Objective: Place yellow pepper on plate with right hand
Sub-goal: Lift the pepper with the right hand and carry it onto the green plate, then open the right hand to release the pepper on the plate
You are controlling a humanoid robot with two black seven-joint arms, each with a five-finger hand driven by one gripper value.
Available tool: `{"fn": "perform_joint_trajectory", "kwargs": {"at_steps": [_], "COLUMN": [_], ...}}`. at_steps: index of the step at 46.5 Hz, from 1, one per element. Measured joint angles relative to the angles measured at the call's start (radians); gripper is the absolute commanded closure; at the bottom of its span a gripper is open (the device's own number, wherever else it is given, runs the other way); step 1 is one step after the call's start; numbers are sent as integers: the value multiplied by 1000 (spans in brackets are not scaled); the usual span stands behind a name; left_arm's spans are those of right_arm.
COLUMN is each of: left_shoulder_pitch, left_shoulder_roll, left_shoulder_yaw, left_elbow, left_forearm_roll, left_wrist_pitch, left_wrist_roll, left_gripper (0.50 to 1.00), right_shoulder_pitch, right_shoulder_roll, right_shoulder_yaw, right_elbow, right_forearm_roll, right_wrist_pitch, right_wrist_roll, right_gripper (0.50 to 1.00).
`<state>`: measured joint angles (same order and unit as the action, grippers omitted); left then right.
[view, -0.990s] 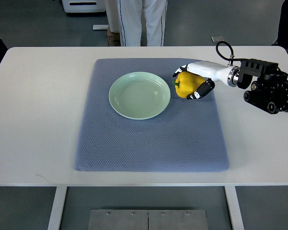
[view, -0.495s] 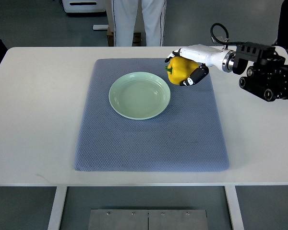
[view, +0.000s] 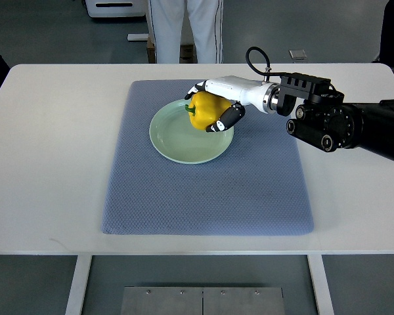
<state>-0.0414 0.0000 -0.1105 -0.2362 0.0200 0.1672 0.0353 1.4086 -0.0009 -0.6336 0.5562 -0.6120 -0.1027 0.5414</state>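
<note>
Yellow pepper [view: 203,110] is held wrapped in the curled fingers of the right hand [view: 213,108], over the far-right part of the plate [view: 177,141], so 1 release should land it inside the rim.

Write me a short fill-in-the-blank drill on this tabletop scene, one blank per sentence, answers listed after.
1. The right hand is shut on a pepper whose colour is ____.
2. The pepper is held over the pale green ____.
3. The plate rests on a blue-grey ____.
4. The mat lies on a table whose colour is ____.

Missing words: yellow; plate; mat; white
</note>
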Motion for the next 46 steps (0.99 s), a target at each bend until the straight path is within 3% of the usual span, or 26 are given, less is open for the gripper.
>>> {"fn": "perform_joint_trajectory", "kwargs": {"at_steps": [29, 33, 37, 40, 46], "left_shoulder_pitch": [0, 0, 0, 0, 0], "left_shoulder_roll": [0, 0, 0, 0, 0], "left_shoulder_yaw": [0, 0, 0, 0, 0], "left_elbow": [0, 0, 0, 0, 0], "left_forearm_roll": [0, 0, 0, 0, 0], "left_wrist_pitch": [0, 0, 0, 0, 0], "left_wrist_roll": [0, 0, 0, 0, 0], "left_gripper": [500, 500, 500, 500, 500], "right_shoulder_pitch": [-65, -65, -64, -62, -62], "right_shoulder_roll": [1, 1, 1, 1, 1], "right_shoulder_yaw": [6, 6, 6, 6, 6], "right_elbow": [-44, -44, -44, -44, -44], "right_forearm_roll": [28, 28, 28, 28, 28], "right_wrist_pitch": [0, 0, 0, 0, 0], "right_wrist_roll": [-9, -9, -9, -8, -6], "right_gripper": [1000, 934, 806, 768, 643]}}
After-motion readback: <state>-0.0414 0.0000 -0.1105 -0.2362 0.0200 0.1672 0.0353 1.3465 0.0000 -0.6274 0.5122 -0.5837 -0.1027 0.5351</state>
